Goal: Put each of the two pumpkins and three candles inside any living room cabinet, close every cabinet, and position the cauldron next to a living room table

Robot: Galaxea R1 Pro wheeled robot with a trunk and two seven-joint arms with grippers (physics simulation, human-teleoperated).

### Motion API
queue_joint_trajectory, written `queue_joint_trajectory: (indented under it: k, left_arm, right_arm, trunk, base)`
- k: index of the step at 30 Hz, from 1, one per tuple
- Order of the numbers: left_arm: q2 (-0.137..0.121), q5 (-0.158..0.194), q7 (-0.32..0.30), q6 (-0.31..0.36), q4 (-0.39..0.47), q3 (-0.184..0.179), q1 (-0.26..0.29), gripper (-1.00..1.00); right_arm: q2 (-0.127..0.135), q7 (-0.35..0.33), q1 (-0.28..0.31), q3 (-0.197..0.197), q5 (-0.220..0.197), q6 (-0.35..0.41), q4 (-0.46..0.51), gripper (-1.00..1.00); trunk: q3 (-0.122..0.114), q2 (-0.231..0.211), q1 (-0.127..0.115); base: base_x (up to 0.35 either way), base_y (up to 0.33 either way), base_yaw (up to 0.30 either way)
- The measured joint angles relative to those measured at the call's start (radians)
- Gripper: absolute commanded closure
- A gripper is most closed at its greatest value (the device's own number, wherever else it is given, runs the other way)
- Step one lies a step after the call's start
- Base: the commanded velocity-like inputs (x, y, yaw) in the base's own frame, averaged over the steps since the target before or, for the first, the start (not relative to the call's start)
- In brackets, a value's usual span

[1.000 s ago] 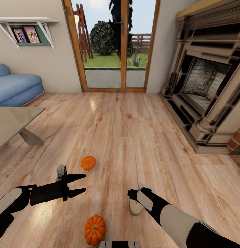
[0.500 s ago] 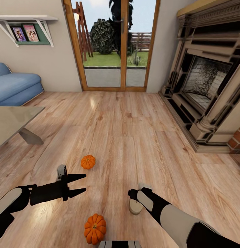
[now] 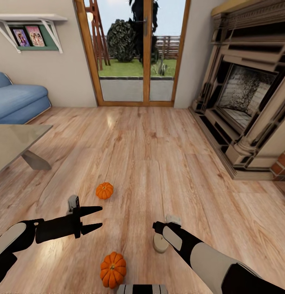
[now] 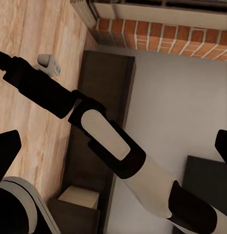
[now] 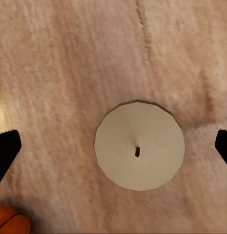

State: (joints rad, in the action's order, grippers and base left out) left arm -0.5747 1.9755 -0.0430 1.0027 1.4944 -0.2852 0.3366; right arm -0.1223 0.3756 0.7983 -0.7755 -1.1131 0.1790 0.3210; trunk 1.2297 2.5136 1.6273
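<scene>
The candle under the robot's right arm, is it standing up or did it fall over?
Standing up. In the right wrist view the candle shows its round flat top with the wick in the middle, and in the head view it sits upright on the floor.

Bright daylight through glass door (image 3: 134,53), soft shadows, sharp render, wide-angle stretch at edges

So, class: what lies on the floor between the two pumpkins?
Nothing on the boards: in the head view bare floor runs from the far pumpkin to the near pumpkin. The left gripper hangs beside that stretch.
</scene>
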Motion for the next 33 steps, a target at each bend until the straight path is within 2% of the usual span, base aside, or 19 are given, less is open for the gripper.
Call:
queue_joint_trajectory:
  k: [15, 20, 26, 31, 33]
  left_arm:
    - [0.0, 0.001, 0.0, 0.0, 0.0, 0.0, 0.0, -1.0]
    - [0.0, 0.0, 0.0, 0.0, 0.0, 0.0, 0.0, -1.0]
    - [0.0, 0.001, 0.0, 0.0, 0.0, 0.0, 0.0, -1.0]
    - [0.0, 0.0, 0.0, 0.0, 0.0, 0.0, 0.0, -1.0]
    - [0.0, 0.001, 0.0, 0.0, 0.0, 0.0, 0.0, -1.0]
  right_arm:
    - [0.001, 0.004, 0.0, 0.001, -0.001, -0.001, -0.008, -1.0]
    - [0.001, 0.003, 0.0, 0.002, -0.002, -0.002, -0.008, -1.0]
    - [0.001, 0.003, 0.0, 0.001, -0.002, -0.002, -0.01, -1.0]
    - [0.001, 0.003, 0.0, 0.002, -0.002, -0.003, -0.01, -1.0]
    - [0.001, 0.004, 0.0, 0.001, -0.002, -0.003, -0.01, -1.0]
  trunk:
    - [0.004, 0.0, 0.0]
    - [0.023, 0.001, 0.003]
    - [0.023, 0.001, 0.003]
    - [0.043, 0.003, 0.005]
    - [0.043, 0.003, 0.005]
  base:
    - [0.0, 0.0, 0.0]
    - [0.0, 0.0, 0.0]
    - [0.0, 0.0, 0.0]
    - [0.0, 0.0, 0.0]
    - [0.0, 0.0, 0.0]
